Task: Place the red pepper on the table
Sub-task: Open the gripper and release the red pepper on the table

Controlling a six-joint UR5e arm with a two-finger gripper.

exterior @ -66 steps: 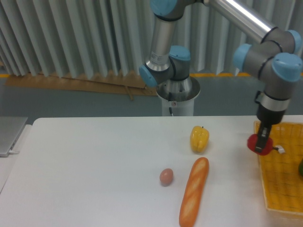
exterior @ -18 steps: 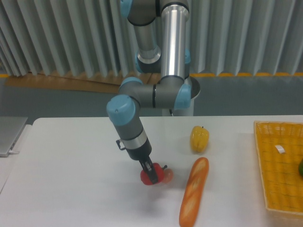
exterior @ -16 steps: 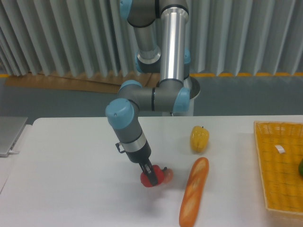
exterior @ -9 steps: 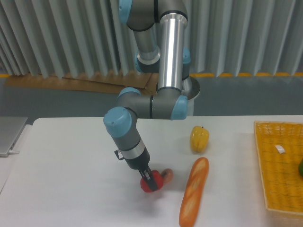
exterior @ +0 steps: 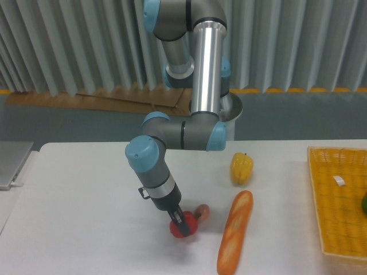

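The red pepper [exterior: 187,226] is small and glossy, low over the white table [exterior: 86,229], just left of the pinkish egg [exterior: 201,212]. My gripper [exterior: 180,222] reaches down from the upper left and is shut on the red pepper. Whether the pepper touches the tabletop cannot be told. The dark fingers cover part of the pepper's top.
A yellow pepper [exterior: 241,168] stands right of centre, with a baguette [exterior: 235,231] lying in front of it. A yellow woven basket [exterior: 338,206] sits at the right edge, holding a small white item and something green. A grey object lies at the far left edge.
The gripper carried the red pepper from beside the basket on the right to the middle of the table, and over the last second has sunk lower and slightly towards the front.
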